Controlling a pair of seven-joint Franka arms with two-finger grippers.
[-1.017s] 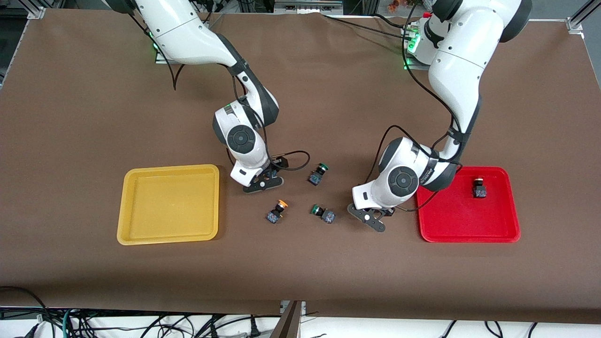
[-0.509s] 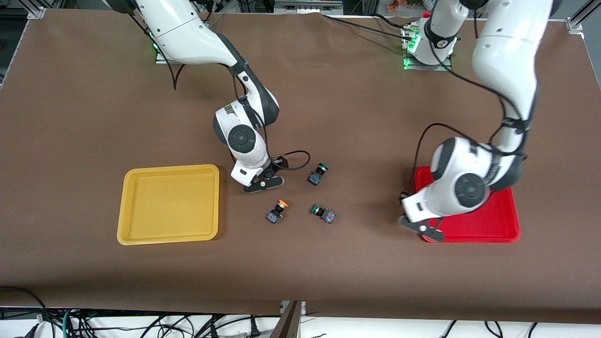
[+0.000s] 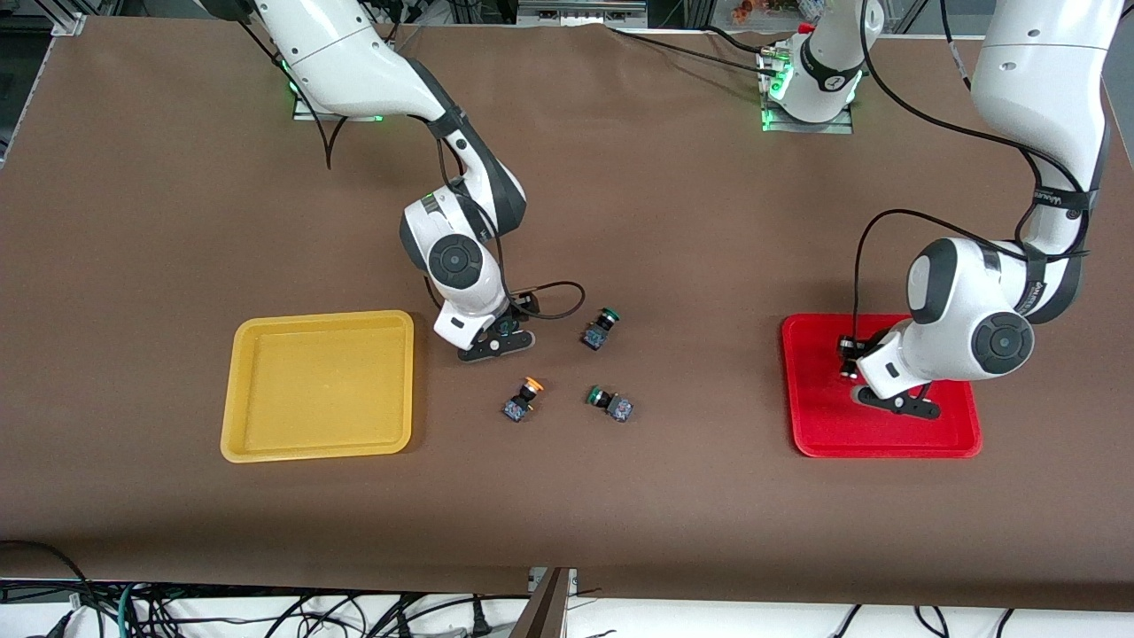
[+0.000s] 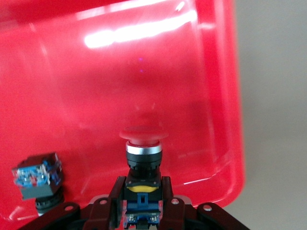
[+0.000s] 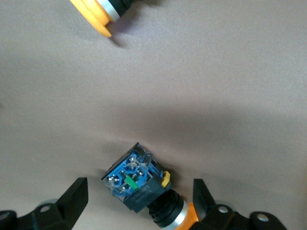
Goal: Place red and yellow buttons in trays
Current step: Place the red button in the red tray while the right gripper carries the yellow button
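Observation:
My left gripper is over the red tray and is shut on a red-capped button, held just above the tray floor. Another button lies in that tray beside it. My right gripper is low over the table beside the yellow tray. Its fingers are open on either side of a yellow-capped button that lies on the table. A second yellow-capped button lies nearer the camera; its cap also shows in the right wrist view.
Two green-capped switches lie mid-table, one beside my right gripper and one nearer the camera. The yellow tray holds nothing. Cables trail from both wrists.
My left arm has swung from the table near the green switches toward its own end, carrying the red button over the red tray. My right arm has hardly moved.

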